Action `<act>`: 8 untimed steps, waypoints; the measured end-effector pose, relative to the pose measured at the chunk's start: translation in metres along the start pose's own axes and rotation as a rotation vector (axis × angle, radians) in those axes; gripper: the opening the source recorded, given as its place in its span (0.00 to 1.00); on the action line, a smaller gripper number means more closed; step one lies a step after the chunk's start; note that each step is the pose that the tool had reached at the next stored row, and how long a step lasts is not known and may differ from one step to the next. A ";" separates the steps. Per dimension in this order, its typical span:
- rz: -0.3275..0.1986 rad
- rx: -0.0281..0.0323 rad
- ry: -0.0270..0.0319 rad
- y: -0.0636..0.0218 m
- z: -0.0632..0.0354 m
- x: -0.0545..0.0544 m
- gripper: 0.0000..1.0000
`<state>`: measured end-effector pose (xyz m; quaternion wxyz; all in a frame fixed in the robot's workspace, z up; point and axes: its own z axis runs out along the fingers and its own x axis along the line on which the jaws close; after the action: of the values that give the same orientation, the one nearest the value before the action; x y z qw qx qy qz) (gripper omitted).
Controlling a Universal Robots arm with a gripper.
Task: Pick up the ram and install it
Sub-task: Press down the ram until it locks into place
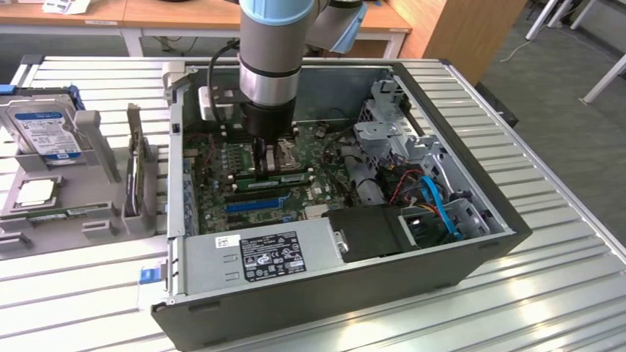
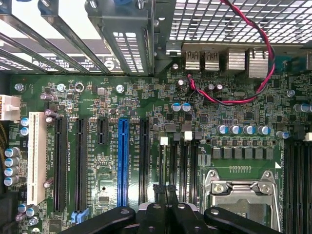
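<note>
The ram [image 1: 277, 178] lies along a memory slot [image 1: 256, 188] on the motherboard [image 2: 204, 122], end effector [image 2: 165, 191] pressed together, empty, just above it, so installation looks nearly done.

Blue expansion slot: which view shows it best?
Wrist view: the blue expansion slot is seen head-on, nearly full length, with black slots on either side. The exterior view shows it as a short blue strip on the motherboard, seen at a slant.

arm vertical, claw [image 2: 165, 191] closed, pointing down.
</note>
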<state>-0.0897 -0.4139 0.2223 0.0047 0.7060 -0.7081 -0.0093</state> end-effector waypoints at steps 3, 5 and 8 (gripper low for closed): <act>0.000 0.0011 -0.0016 -0.0002 -0.0014 0.000 0.10; 0.000 -0.0009 0.0001 0.0001 -0.0044 0.000 0.10; 0.000 -0.0013 -0.0001 0.0002 -0.0093 0.000 0.10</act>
<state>-0.0898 -0.4139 0.2316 0.0052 0.7060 -0.7081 -0.0098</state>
